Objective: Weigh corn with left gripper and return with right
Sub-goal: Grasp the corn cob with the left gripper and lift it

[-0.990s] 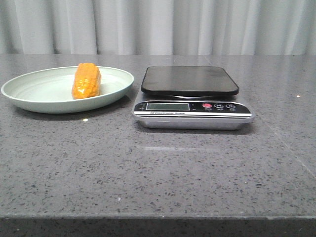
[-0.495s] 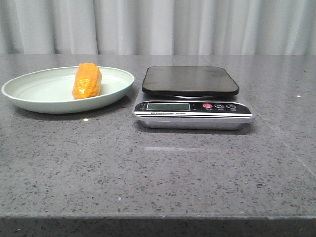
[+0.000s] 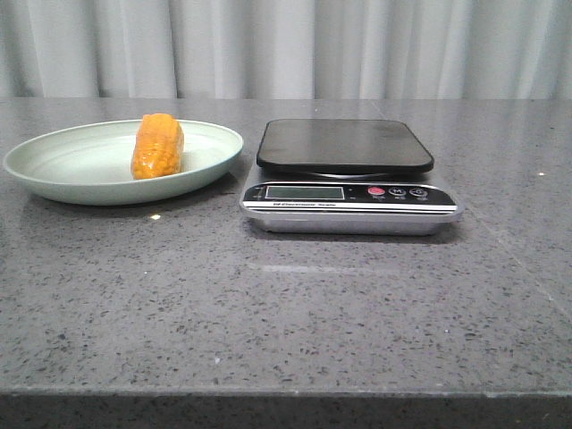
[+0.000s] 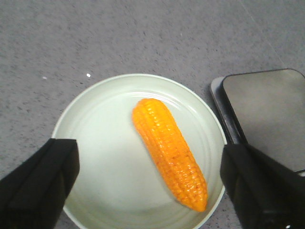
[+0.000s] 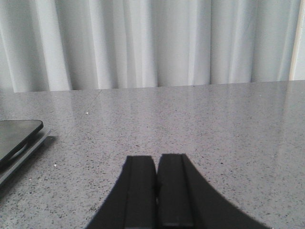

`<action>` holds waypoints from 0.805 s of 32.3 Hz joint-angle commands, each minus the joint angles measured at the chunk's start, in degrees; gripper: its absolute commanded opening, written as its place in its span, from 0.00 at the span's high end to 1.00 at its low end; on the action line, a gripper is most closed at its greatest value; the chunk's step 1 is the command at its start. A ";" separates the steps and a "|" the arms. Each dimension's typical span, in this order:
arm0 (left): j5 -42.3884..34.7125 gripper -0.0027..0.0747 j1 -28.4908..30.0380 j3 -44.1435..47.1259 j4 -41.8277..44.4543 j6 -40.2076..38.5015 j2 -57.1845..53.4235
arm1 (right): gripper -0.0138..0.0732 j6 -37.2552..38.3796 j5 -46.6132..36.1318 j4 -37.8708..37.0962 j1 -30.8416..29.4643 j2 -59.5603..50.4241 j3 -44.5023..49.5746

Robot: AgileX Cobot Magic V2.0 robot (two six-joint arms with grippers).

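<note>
The orange-yellow corn (image 3: pixel 156 147) lies on a pale green plate (image 3: pixel 63 174) at the table's left. A kitchen scale (image 3: pixel 347 174) with an empty black platform stands just right of the plate. In the left wrist view my left gripper (image 4: pixel 150 164) is wide open above the plate (image 4: pixel 100 162), its fingers (image 4: pixel 43 176) on either side of the corn (image 4: pixel 169 152), not touching it. The scale's corner (image 4: pixel 267 114) shows beside the plate there. In the right wrist view my right gripper (image 5: pixel 156 164) is shut and empty, low over bare table. Neither gripper shows in the front view.
The grey stone table (image 3: pixel 295 304) runs to a front edge near the camera. White curtains (image 3: pixel 286 45) hang behind it. The scale's edge (image 5: pixel 16 140) shows at the side of the right wrist view.
</note>
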 commanded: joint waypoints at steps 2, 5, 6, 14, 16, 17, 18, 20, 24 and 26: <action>5.24 0.12 -3.20 -9.44 4.73 -6.72 6.40 | 0.68 -0.50 -4.60 -0.40 -0.11 -0.99 -0.39; 10.29 0.12 -5.66 -14.58 8.33 -11.33 11.14 | 0.68 -0.50 -4.60 -0.40 -0.11 -0.99 -0.39; 11.58 0.12 -6.46 -16.05 9.44 -12.76 12.47 | 0.68 -0.50 -4.60 -0.40 -0.11 -0.99 -0.39; 26.31 0.12 -10.80 -26.69 16.91 -21.88 23.57 | 0.68 -0.50 -4.60 -0.40 -0.11 -0.99 -0.39; 27.68 0.12 -10.80 -28.19 16.40 -22.32 25.09 | 0.68 -0.50 -4.60 -0.40 -0.11 -0.99 -0.39; 27.74 0.12 -10.80 -28.80 16.25 -22.32 25.99 | 0.68 -0.50 -4.60 -0.40 -0.11 -0.99 -0.39; 27.74 0.12 -10.80 -29.03 15.85 -22.42 26.49 | 0.68 -0.50 -4.60 -0.40 -0.11 -0.99 -0.39; 27.74 0.12 -10.80 -29.29 15.33 -23.44 27.46 | 0.68 -0.50 -4.60 -0.40 -0.11 -0.99 -0.39; 27.89 0.12 -10.30 -29.43 15.44 -24.42 29.05 | 0.68 -0.50 -4.60 -0.40 -0.11 -0.99 -0.39; 27.89 0.12 -9.54 -29.43 14.82 -24.56 29.87 | 0.68 -0.50 -4.60 -0.40 -0.11 -0.99 -0.39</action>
